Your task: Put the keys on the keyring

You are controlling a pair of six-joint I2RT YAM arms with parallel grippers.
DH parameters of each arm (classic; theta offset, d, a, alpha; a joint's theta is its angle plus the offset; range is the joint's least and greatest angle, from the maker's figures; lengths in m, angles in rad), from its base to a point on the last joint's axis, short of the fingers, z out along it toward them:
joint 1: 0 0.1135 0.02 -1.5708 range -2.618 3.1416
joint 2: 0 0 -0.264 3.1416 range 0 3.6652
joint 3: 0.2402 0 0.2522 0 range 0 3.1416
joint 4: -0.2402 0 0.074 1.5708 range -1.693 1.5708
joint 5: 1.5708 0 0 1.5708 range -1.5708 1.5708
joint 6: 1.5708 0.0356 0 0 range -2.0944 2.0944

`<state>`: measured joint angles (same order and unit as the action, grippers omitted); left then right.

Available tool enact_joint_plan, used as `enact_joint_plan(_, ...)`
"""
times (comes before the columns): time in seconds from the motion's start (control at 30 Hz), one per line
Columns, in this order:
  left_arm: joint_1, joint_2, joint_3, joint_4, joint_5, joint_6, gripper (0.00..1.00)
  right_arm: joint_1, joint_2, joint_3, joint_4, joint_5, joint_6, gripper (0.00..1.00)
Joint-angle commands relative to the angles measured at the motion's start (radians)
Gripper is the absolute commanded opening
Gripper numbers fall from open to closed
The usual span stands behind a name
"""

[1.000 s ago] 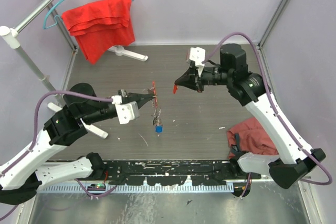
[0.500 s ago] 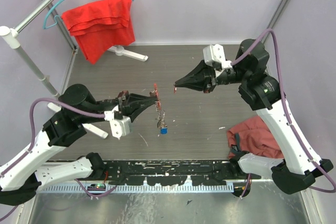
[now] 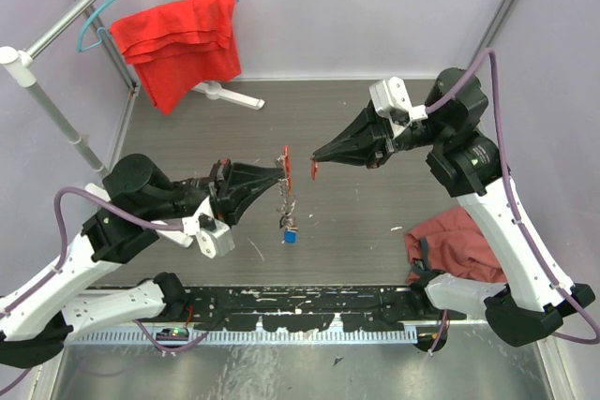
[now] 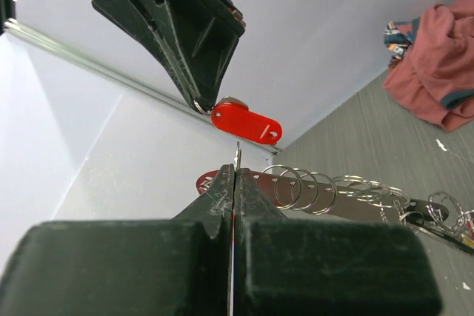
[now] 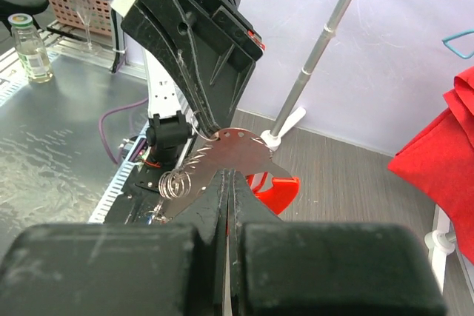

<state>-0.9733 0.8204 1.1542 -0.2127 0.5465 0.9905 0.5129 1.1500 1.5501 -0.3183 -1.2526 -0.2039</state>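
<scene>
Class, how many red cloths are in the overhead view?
2. One red cloth hangs at the back left; one crumpled red garment lies on the table, near right. None looks hidden.

Over the grey tabletop (image 3: 375,217), a reddish metal plate with silver rings hangs from the left claw (image 3: 280,172), just left of a red-tagged silver key (image 3: 312,170) in the right claw (image 3: 317,153).

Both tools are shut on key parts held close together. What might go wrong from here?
1. The right tool pinches the red tag only at its metal end, so it may pivot or slip on contact.
2. The rings and keys dangle free from the metal strip in the left tool; a swing could spoil alignment.
3. Both tool tips sit close and might collide.
</scene>
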Motion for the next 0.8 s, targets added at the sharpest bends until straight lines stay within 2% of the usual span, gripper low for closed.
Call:
enact_joint_plan(0.0, -0.002, -0.006, -0.026, 0.218, -0.037, -0.062, 0.00, -0.001, -0.015, 0.019, 0.135, -0.026, 0.080, 0.01)
enact_joint_plan(0.37, -0.003, 0.056, -0.066, 0.482, -0.127, -0.257, 0.00, -0.001, -0.037, -0.034, 0.284, 0.053, 0.176, 0.01)
enact_joint_plan(0.63, -0.004, 0.074, -0.087, 0.594, -0.179, -0.306, 0.00, -0.001, -0.069, -0.128, 0.527, 0.123, 0.324, 0.01)
enact_joint_plan(0.77, -0.003, 0.084, -0.097, 0.655, -0.210, -0.338, 0.00, -0.001, -0.081, -0.192, 0.708, 0.170, 0.443, 0.01)
